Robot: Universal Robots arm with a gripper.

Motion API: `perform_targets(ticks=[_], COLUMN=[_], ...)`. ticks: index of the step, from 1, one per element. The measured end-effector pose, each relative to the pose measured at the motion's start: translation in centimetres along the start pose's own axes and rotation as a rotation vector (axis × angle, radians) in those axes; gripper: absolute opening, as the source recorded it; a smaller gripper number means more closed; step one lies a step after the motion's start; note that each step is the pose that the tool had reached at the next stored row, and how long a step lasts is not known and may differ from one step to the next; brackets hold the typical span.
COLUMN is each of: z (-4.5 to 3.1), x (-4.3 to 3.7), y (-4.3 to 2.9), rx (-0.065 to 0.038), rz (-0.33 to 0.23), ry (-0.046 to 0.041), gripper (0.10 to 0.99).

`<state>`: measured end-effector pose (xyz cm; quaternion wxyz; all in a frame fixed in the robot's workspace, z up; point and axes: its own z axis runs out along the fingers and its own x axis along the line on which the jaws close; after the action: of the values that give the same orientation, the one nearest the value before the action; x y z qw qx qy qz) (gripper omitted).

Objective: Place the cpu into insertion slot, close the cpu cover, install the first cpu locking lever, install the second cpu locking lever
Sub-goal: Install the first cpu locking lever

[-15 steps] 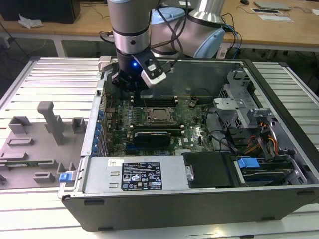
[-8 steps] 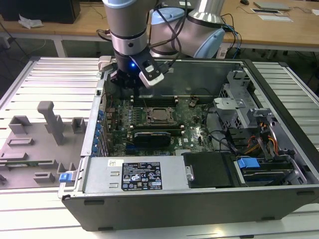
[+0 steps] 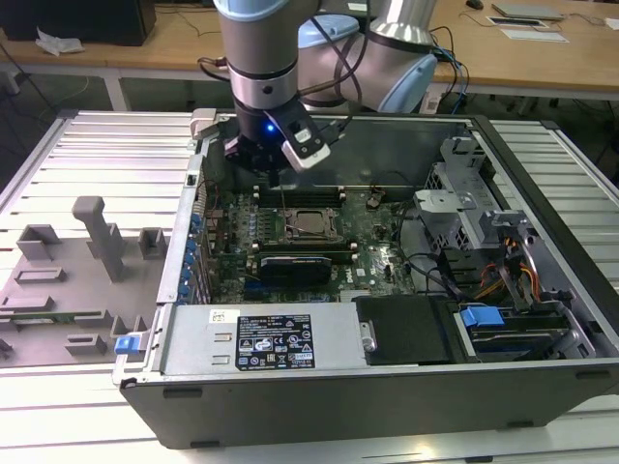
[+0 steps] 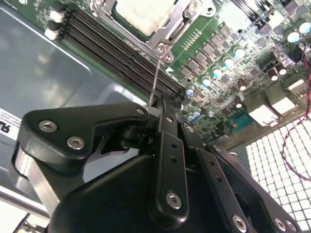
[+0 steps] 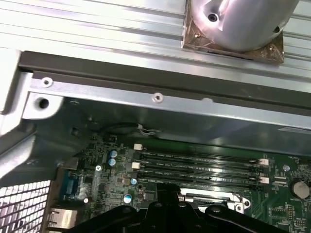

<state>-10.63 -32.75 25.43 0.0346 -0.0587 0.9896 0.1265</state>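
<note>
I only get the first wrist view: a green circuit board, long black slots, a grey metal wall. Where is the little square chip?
Observer: In the second wrist view, the pale silver square cpu sits flat on the green circuit board, framed by the thin silver metal cpu cover.
Operator: What is the arm working on?
Observer: A thin silver lever rod runs from the cover's corner to the tip of the black end effector.
</note>
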Motion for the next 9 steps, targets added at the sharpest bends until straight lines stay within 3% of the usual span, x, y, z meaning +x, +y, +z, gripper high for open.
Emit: perform_targets(ticks=[9], z=[0.27], x=[-1.18], y=[-0.22], rx=[0.0], rz=[0.001], ry=[0.0028], gripper=[0.106])
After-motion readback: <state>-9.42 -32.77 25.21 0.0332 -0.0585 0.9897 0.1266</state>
